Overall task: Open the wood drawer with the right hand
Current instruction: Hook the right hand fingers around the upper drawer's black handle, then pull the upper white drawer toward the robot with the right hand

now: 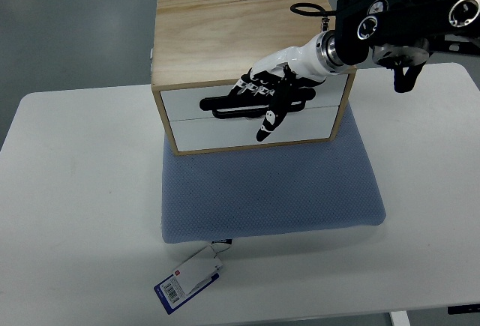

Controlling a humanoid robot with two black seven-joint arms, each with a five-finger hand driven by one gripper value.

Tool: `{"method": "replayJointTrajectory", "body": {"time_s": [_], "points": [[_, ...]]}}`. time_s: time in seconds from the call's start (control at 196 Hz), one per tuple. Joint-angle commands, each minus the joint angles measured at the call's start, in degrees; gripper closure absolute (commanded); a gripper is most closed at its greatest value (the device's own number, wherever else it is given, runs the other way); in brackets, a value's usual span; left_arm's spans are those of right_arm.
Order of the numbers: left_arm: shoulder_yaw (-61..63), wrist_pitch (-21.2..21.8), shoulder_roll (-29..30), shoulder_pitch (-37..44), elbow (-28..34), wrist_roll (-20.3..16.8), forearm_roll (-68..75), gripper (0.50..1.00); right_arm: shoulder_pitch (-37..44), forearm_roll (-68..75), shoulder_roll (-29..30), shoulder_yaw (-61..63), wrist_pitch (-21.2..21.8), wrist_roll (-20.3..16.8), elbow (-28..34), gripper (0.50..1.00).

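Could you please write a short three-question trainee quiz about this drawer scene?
1. True or false: the right hand is at the black slot handle of the upper drawer front.
2. What does the wooden drawer box rest on? A) bare white table B) blue cushion C) metal tray
3. Fill in: the tag on the white table lies near the cushion's ____ edge.

Key:
1. True. The fingers are over the handle.
2. B, the blue cushion.
3. Front (nearest the camera), toward its left corner.
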Motion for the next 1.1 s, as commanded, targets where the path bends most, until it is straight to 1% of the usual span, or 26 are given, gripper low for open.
{"method": "replayJointTrajectory", "body": {"time_s": [0.0,0.245,0.332,0.388,0.394,0.404,0.506,0.511,0.639,0.761,0.807,0.813,0.818,0.884,0.935,0.94,0.951,1.027,1.032,1.094], "points": [[0.0,0.0,0.0,0.0,0.0,0.0,0.0,0.5,-0.6,-1.1,0.0,-0.1,0.0,0.0,0.0,0.572],[0.0,0.0,0.0,0.0,0.0,0.0,0.0,0.5,-0.7,-2.3,-0.1,-0.6,0.8,0.0,0.0,0.572],[0.0,0.0,0.0,0.0,0.0,0.0,0.0,0.5,-0.6,-3.6,-0.4,-0.7,2.4,0.0,0.1,0.572],[0.0,0.0,0.0,0.0,0.0,0.0,0.0,0.5,-0.6,-3.6,-0.4,-0.7,2.4,0.0,0.1,0.572],[0.0,0.0,0.0,0.0,0.1,0.0,0.0,0.5,-0.5,-4.5,-0.5,-0.7,3.7,0.0,0.1,0.572],[0.0,0.0,0.0,0.0,0.0,0.0,0.0,0.5,-0.5,-4.7,-0.5,-0.7,4.0,0.0,0.1,0.572],[0.0,0.0,0.0,0.0,0.1,0.0,0.0,0.5,-0.4,-5.3,-0.6,-0.7,4.8,0.0,0.1,0.572],[0.0,0.0,0.0,0.0,0.0,0.0,0.0,0.5,-0.4,-5.4,-0.8,-0.7,5.6,0.1,0.1,0.572],[0.0,0.0,0.0,0.0,0.0,0.0,0.0,0.5,0.1,-5.5,-1.1,-0.7,8.2,0.2,0.1,0.572],[0.0,0.0,0.0,0.0,0.0,0.0,0.0,0.5,0.6,-5.5,-2.1,-0.7,12.0,0.3,0.8,0.572],[0.0,0.0,0.0,0.0,0.0,0.0,0.0,0.5,0.6,-5.5,-2.1,-0.7,12.0,0.3,0.8,0.572],[0.0,0.0,0.0,0.0,0.1,0.0,0.0,0.5,0.8,-5.5,-2.5,-0.7,13.4,0.4,1.1,0.572],[0.0,0.0,0.0,0.0,0.1,0.0,0.0,0.5,1.0,-5.5,-2.6,-0.7,13.8,0.4,1.1,0.572],[0.0,0.0,0.0,0.0,0.0,0.0,0.0,0.5,1.8,-5.7,-2.6,-0.6,15.3,0.5,1.1,0.572],[0.0,0.0,0.0,0.0,0.0,0.0,0.0,0.5,1.8,-5.7,-2.6,-0.6,15.3,0.5,1.1,0.572],[0.0,0.0,0.0,0.0,0.0,0.0,0.0,0.5,2.3,-5.8,-2.6,-0.6,16.7,0.6,1.1,0.57],[0.0,0.0,0.0,0.0,0.0,0.0,0.0,0.5,2.4,-5.8,-2.6,-0.6,17.0,0.6,1.2,0.57],[0.0,0.0,0.0,0.0,0.0,0.0,0.0,0.5,2.6,-5.8,-2.6,-0.6,17.7,0.6,1.3,0.572],[0.0,0.0,0.0,0.0,0.0,0.0,0.0,0.5,3.1,-5.8,-2.6,-0.6,18.8,0.6,1.5,0.57],[0.0,0.0,0.0,0.0,0.1,0.0,0.0,0.5,3.2,-5.8,-2.6,-0.5,19.9,0.7,1.5,0.57]]}}
